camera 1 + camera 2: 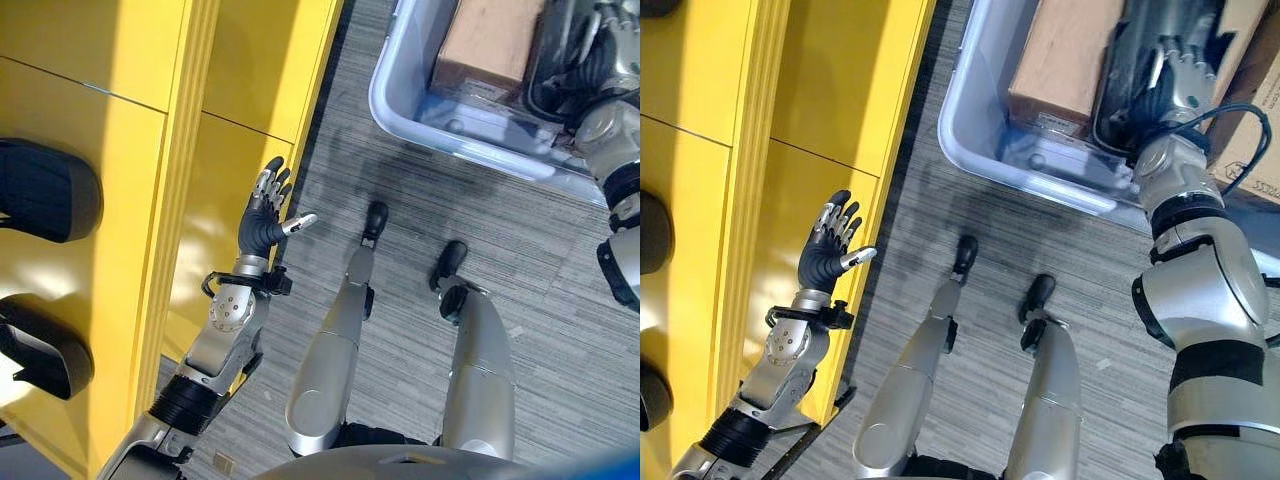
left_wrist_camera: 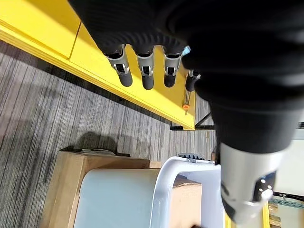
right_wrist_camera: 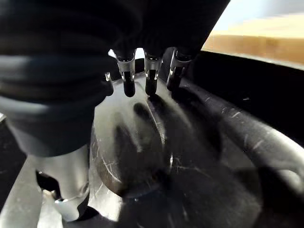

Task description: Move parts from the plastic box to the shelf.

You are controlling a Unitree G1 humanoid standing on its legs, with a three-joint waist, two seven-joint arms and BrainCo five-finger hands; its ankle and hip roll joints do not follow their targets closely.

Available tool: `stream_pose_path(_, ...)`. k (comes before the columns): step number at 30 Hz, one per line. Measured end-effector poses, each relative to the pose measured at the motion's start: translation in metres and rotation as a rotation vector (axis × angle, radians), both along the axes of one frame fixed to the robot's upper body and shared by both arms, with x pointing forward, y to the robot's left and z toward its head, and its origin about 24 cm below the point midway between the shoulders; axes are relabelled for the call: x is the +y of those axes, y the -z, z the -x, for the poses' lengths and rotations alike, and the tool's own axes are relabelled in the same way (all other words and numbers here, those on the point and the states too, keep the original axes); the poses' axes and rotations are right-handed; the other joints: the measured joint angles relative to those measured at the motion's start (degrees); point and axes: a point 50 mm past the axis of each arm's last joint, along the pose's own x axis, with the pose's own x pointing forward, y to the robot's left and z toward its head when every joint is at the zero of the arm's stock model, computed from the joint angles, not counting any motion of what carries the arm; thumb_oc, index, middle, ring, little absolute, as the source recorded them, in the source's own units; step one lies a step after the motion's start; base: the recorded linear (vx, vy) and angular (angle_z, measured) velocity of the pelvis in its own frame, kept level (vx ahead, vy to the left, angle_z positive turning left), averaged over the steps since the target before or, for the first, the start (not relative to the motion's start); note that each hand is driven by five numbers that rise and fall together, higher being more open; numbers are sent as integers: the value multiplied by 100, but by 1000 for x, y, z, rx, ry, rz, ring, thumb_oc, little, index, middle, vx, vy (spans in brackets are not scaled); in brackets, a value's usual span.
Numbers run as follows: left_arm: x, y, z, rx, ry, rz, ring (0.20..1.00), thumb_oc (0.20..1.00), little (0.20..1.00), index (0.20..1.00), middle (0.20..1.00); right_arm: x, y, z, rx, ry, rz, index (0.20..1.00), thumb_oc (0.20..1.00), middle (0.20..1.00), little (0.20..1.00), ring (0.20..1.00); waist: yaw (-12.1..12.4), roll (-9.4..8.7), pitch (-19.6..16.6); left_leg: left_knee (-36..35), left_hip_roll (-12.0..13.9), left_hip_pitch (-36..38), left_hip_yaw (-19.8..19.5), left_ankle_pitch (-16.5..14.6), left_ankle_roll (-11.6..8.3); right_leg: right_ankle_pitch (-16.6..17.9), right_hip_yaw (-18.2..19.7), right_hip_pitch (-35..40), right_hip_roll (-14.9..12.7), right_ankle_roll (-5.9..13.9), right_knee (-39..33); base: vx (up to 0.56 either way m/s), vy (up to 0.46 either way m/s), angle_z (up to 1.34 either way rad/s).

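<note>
The yellow shelf (image 1: pixel 120 150) takes up the left side of both eye views, its panels running from the top edge down to the lower left. Two dark moulded parts (image 1: pixel 45 190) are seen on it at the left edge of the left eye view, one above the other, the lower one (image 1: pixel 40 345) near the lower left.

The left hand (image 1: pixel 268 212) is held up in the left centre of the frame, just beside the front edge of the shelf, with its fingers (image 1: pixel 836 222) straight and spread and its thumb stuck out to the right. Nothing is held in it. In the left wrist view the fingers (image 2: pixel 146 71) are seen extended in a row in front of the yellow shelf, with grey carpet (image 2: pixel 42 114) below them.

The plastic box (image 1: pixel 440 120), pale blue-grey and translucent, sits on the carpet in the upper right of the eye views. A brown cardboard carton (image 1: pixel 1065 60) lies inside it on its left side, and a large black part (image 1: pixel 1140 70) lies beside the carton to the right. The right hand (image 1: pixel 1180 80) is reached into the box and rests over this black part. In the right wrist view its fingers (image 3: pixel 151 76) are seen nearly straight, their dark tips at or just above the glossy black surface of the part (image 3: pixel 199 142); they are not curled round it.
</note>
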Motion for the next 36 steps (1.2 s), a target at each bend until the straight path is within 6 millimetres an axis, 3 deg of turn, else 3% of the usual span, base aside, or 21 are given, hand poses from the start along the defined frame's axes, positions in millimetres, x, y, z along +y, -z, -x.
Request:
stream_pose_path(4, -4, 2, 1, 9, -1, 0, 1000, 1000, 1000, 1000, 1000, -9, -1, 4, -176, 3, -359, 1000, 1000, 1000, 1000, 1000, -45, 4, -2, 3, -2, 2, 8, 116, 81, -16, 4, 4, -1, 9, 20, 0, 0, 0)
stream_pose_path(8, -5, 3, 0, 15, -7, -1, 1000, 1000, 1000, 1000, 1000, 3, -4, 1, -343, -73, -631, 1000, 1000, 1000, 1000, 1000, -111, 4, -2, 3, -1, 7, 1, 153, 79, -21, 4, 5, -1, 13, 45, 0, 0, 0)
stream_pose_path(12, -6, 1, -1, 14, -25, 8, 1000, 1000, 1000, 1000, 1000, 36, -4, -10, -476, -205, -906, 1000, 1000, 1000, 1000, 1000, -237, 4, -2, 5, 2, 58, 15, 149, 64, -20, 36, 28, 4, 11, 71, -6, 3, -2)
stream_pose_path(14, -8, 0, -2, 11, -23, 12, 1000, 1000, 1000, 1000, 1000, 55, -2, -15, -475, -267, -960, 1000, 1000, 1000, 1000, 1000, -316, 3, -3, 12, 5, 85, 19, 129, 40, -15, 41, 51, 9, 4, 88, 0, 0, 0)
stream_pose_path(16, -12, 0, -2, 12, -21, 26, 1000, 1000, 1000, 1000, 1000, 86, 0, -21, -483, -365, -1037, 1000, 1000, 1000, 1000, 1000, -389, 2, -3, 28, 23, 103, 30, 116, 32, 0, 46, 70, 26, -17, 69, -5, -2, -5)
stream_pose_path(21, -16, 1, -2, 19, -5, 22, 1000, 1000, 1000, 1000, 1000, 146, 14, -26, -419, -518, -1096, 1000, 1000, 1000, 1000, 1000, -348, 1, -2, 52, 75, 162, 134, 102, 27, 2, 38, 160, 49, -24, 39, -1, -1, -1)
stream_pose_path(26, -16, -1, -4, 16, -21, 26, 1000, 1000, 1000, 1000, 1000, 197, 45, -21, -323, -636, -1149, 1000, 1000, 1000, 1000, 1000, -300, -8, -1, 106, 68, 249, 123, 100, 99, -3, 1, 331, 48, -12, -19, -3, -1, 2)
stream_pose_path(29, -16, 0, -3, 23, -21, 23, 1000, 1000, 1000, 1000, 1000, 206, 58, -17, -297, -648, -1145, 1000, 1000, 1000, 1000, 1000, -303, -19, 2, 102, 62, 311, 45, 99, 98, -7, -73, 445, 38, -4, -43, -8, -4, 9)
stream_pose_path(32, -15, 2, -3, 30, -26, 22, 1000, 1000, 1000, 1000, 1000, 202, 72, -16, -279, -606, -1150, 1000, 1000, 1000, 1000, 1000, -300, -38, 3, 98, 61, 384, -7, 62, 51, -11, -106, 547, 38, 0, -60, -12, -3, 8)
stream_pose_path(36, -14, 2, -3, 32, -37, 24, 1000, 1000, 1000, 1000, 1000, 189, 59, -8, -369, -643, -1086, 1000, 1000, 1000, 1000, 1000, -327, -57, 10, 109, 65, 385, 0, 52, 39, 0, -127, 569, 30, 0, -92, -19, 9, 3)
